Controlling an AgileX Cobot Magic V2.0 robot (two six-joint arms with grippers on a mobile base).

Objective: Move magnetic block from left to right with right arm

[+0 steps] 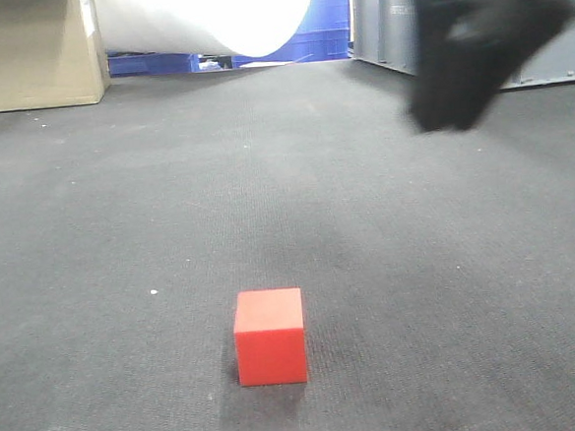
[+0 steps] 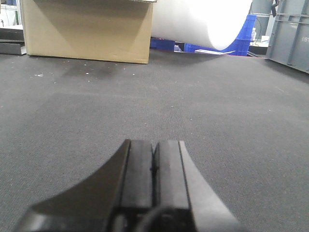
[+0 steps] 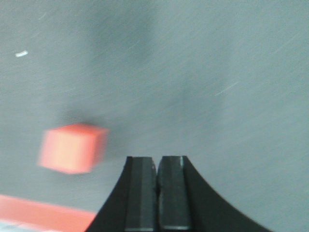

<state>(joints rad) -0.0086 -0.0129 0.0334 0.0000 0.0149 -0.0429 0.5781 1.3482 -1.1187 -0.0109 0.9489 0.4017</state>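
Note:
The magnetic block [image 1: 269,336], a small plain red cube, rests on the dark grey carpet near the front centre. In the right wrist view the same cube [image 3: 73,148] is blurred and lies left of and beyond my right gripper [image 3: 157,160], whose jaws are pressed together with nothing between them. The right arm [image 1: 478,49] hangs as a dark blur at the upper right of the front view, well above and to the right of the cube. My left gripper [image 2: 154,145] is shut and empty well above bare carpet; the cube is out of its view.
A cardboard box [image 2: 87,30] stands at the back left. A large white roll [image 2: 203,21] lies in front of blue crates [image 1: 319,31]. Grey bins [image 1: 387,16] stand at the back right. A red strip [image 3: 46,212] crosses the bottom left of the right wrist view.

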